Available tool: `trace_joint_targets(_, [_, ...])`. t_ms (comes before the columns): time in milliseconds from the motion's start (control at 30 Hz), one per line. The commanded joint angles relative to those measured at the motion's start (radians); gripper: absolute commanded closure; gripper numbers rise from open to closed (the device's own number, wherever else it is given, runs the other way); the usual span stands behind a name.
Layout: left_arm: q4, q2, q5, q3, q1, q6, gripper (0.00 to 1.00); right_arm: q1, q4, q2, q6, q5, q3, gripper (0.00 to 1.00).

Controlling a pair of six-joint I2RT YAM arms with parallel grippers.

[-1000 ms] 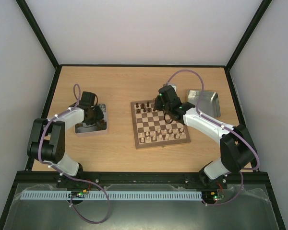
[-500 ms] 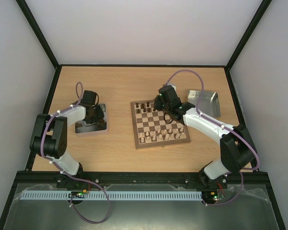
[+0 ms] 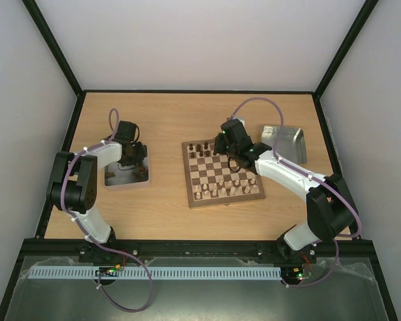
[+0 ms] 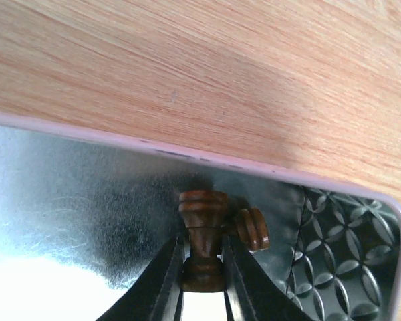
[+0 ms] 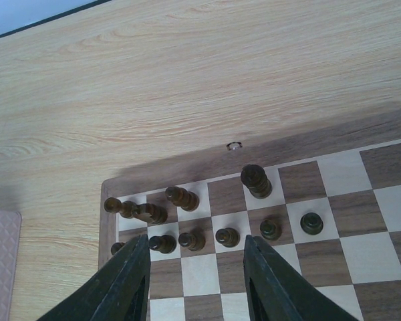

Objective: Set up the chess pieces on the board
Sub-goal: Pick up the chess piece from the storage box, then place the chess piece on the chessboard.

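The left arm has shifted slightly over the tray (image 3: pixel 123 182) during the last second, and the left tool (image 4: pixel 202 253) is clenched. In the left wrist view its fingers now press both sides of the waist of a dark piece (image 4: pixel 202 207) lying in the tray's corner. A second piece (image 4: pixel 252 229) lies touching it on the right. The gripped piece rests on the tray floor, not yet lifted.

The right arm has not moved. The right tool (image 5: pixel 195 267) hangs over the far left part of the board (image 5: pixel 334 221) with its fingers apart and nothing between them.

The board sits mid-desk (image 3: pixel 167 120), well apart from the tray. Dark pieces (image 5: pixel 256 180) already stand in its two far rows, with gaps left in both. Pale pieces (image 3: pixel 220 189) stand along the near side.

The grip most likely means another dark piece is about to be carried to the board. The neighbour touching it could be dragged along or knocked as the piece comes up.

No brand, label or writing can be read in any view.
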Motion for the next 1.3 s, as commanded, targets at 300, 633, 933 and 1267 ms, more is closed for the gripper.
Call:
trace_joint_targets(300, [-0.049,-0.101,-0.015,-0.067,0.001,-0.015,0.89,-0.001,0.010,-0.039,0.010,-0.003,-0.011,0.62])
trace_joint_targets(633, [-0.088,-0.261,0.180,-0.074,0.001,0.016,0.89,-0.001,0.054,-0.044,0.010,-0.122,-0.021,0.62])
trace_joint_targets(933, [-0.182,-0.215,0.422,0.091,-0.192,0.129,0.87,-0.004,0.077,-0.131,0.085,-0.013,-0.079,0.62])
trace_joint_targets(1267, [-0.515,0.051,0.356,0.364,-0.410,0.314,0.87,-0.004,0.092,-0.270,0.127,0.098,-0.210,0.62])
